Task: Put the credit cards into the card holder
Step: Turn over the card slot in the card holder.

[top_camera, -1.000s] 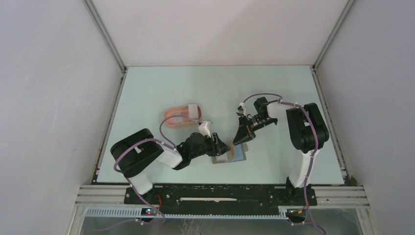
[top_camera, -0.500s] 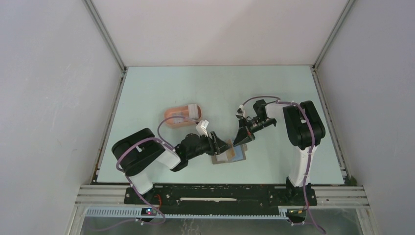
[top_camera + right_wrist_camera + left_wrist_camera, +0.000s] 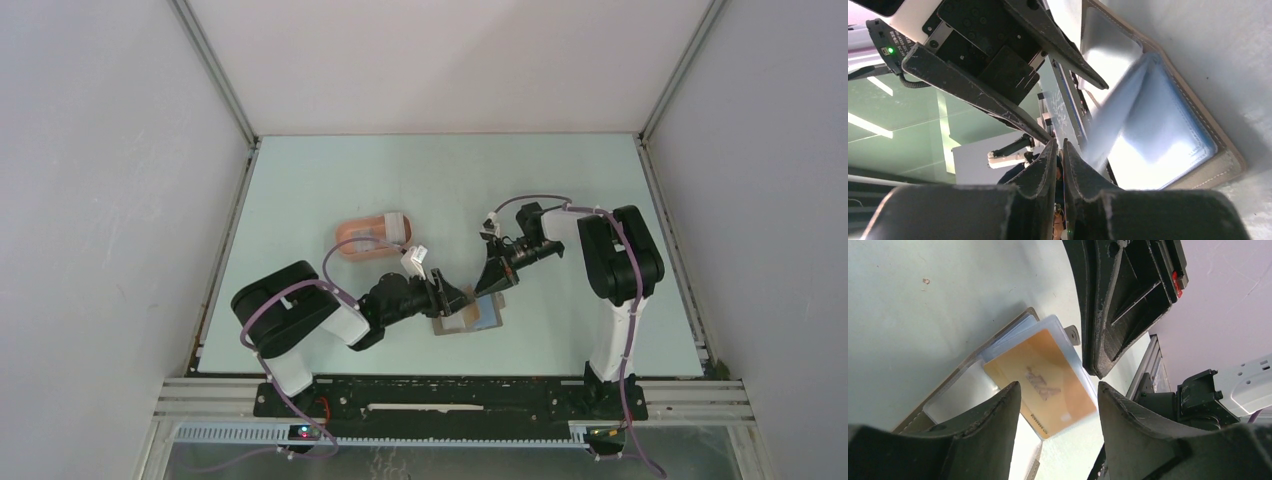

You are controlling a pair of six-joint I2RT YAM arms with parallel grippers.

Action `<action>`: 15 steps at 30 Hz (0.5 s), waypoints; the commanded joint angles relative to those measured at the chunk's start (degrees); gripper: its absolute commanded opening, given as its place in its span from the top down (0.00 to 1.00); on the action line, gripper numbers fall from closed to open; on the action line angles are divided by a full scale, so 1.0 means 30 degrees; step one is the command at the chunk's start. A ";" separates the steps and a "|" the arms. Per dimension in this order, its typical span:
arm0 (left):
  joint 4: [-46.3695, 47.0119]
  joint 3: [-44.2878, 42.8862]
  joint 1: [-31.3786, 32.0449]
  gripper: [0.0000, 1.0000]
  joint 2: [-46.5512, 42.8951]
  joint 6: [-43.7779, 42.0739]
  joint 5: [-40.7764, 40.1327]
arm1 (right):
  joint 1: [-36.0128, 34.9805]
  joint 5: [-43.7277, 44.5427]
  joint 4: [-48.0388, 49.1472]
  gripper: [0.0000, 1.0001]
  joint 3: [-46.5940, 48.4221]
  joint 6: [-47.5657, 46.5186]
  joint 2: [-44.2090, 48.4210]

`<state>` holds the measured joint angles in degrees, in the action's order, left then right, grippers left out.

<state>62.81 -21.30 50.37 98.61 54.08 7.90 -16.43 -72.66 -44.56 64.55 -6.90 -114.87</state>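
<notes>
My left gripper [image 3: 1058,389] stands wide over the yellow card [image 3: 1048,375], which lies in a wallet [image 3: 455,325] sleeve. My right gripper [image 3: 1059,150] is nearly closed, maybe on a sleeve edge. The card holder [image 3: 372,238] is the open wallet under both grippers.

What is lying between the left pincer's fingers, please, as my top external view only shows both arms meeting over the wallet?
Observer: A yellow-orange card, inside a clear sleeve of the wallet; the left pincer is open, one finger either side of it.
Operator: Thank you; how is the other one set?
Observer: The right pincer is nearly closed, its tips at a thin dark edge; whether it grips that, I cannot tell.
</notes>
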 commanded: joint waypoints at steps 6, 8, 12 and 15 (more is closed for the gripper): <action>0.0393 0.0097 -0.0093 0.36 0.0044 0.0019 0.0091 | -0.0355 -0.0219 -0.0165 0.86 0.0599 -0.0191 -0.0432; 0.0375 0.0076 -0.0103 0.36 0.0158 0.0031 0.0067 | -0.0363 -0.0333 -0.0118 0.87 0.0603 -0.0140 -0.0498; 0.0245 0.0097 -0.0093 0.36 0.0166 0.0005 -0.0039 | -0.0199 0.2028 -0.0449 0.87 0.0863 -0.0615 0.0380; 0.0001 0.0076 -0.0074 0.36 0.0014 -0.0082 -0.0085 | -0.0038 0.5177 0.0902 0.84 0.0194 0.0003 0.2114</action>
<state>62.50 -21.30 50.33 98.76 54.06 7.88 -16.95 -68.27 -44.97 65.32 -7.40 -115.57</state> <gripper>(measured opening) 0.638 0.135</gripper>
